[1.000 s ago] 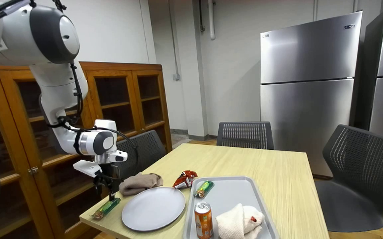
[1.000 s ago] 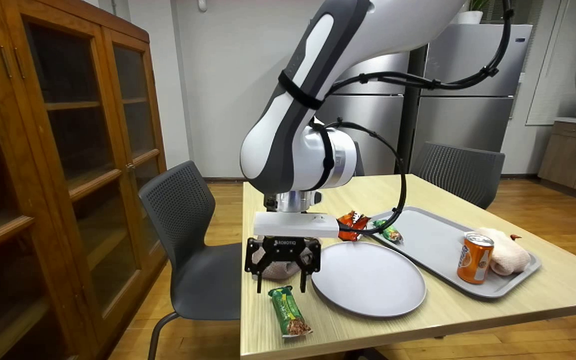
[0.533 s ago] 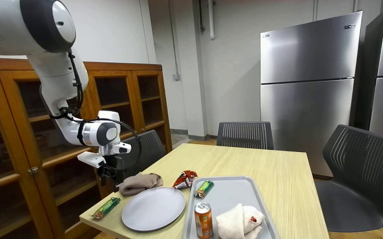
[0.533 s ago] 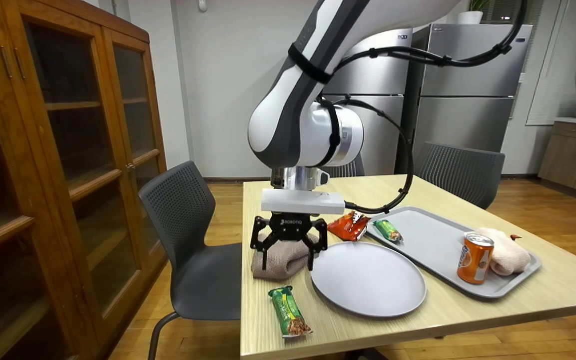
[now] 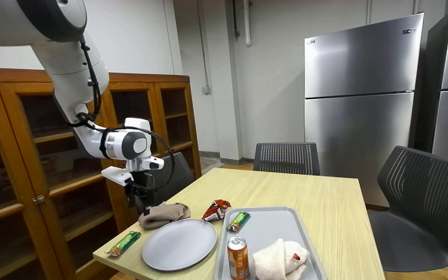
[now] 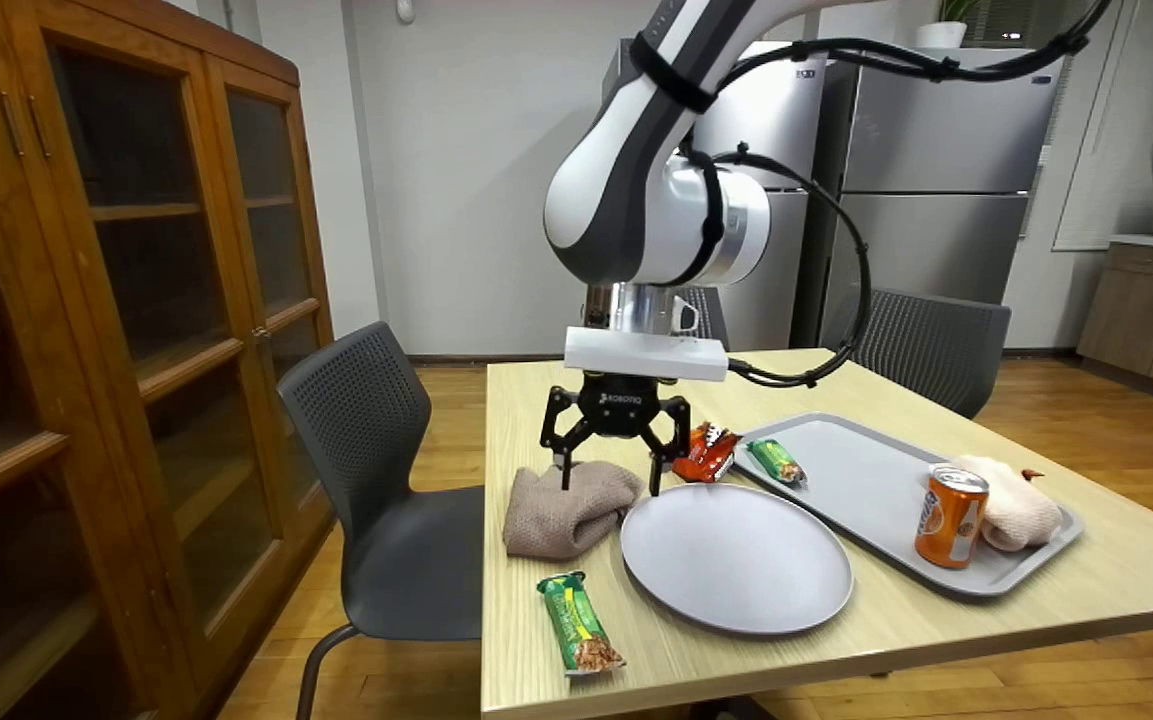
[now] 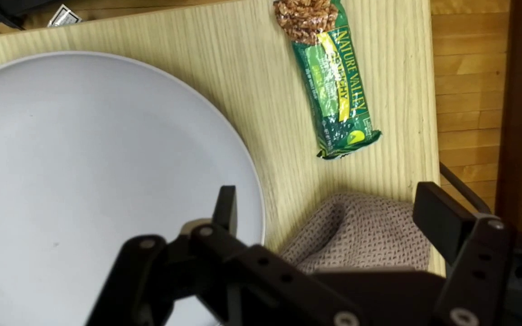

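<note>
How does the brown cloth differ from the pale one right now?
Colour: the brown cloth is a dull grey-brown; the pale cloth is creamy white.
Place: the brown cloth lies on the tabletop beside the plate; the pale cloth lies on the tray, next to the orange can.
Extra: a small red thing shows at the pale cloth; none shows at the brown cloth.
Shared: both are textured and bunched in folds.

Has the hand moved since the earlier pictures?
Yes: in an exterior view, the hand has moved up and away from the bar beside the plate.
</note>
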Controlling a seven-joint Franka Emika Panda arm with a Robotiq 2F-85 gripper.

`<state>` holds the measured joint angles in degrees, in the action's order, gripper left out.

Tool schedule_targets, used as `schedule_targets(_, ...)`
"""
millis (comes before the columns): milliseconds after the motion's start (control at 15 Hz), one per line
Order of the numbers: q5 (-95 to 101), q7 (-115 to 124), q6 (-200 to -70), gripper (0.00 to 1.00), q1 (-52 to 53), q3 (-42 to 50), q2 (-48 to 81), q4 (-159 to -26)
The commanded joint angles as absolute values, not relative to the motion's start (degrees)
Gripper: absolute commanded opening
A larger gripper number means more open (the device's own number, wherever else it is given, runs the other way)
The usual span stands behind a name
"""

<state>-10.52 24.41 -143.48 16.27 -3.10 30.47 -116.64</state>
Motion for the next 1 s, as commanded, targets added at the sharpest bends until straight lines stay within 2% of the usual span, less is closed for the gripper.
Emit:
schedule_targets(0, -11.0, 24.5, -141.9, 1.00, 14.1, -3.2, 25.8, -120.3)
schedule_targets(933, -13.2, 25.8, -143.7, 1.00, 6.4, 1.1, 21.3, -124.1)
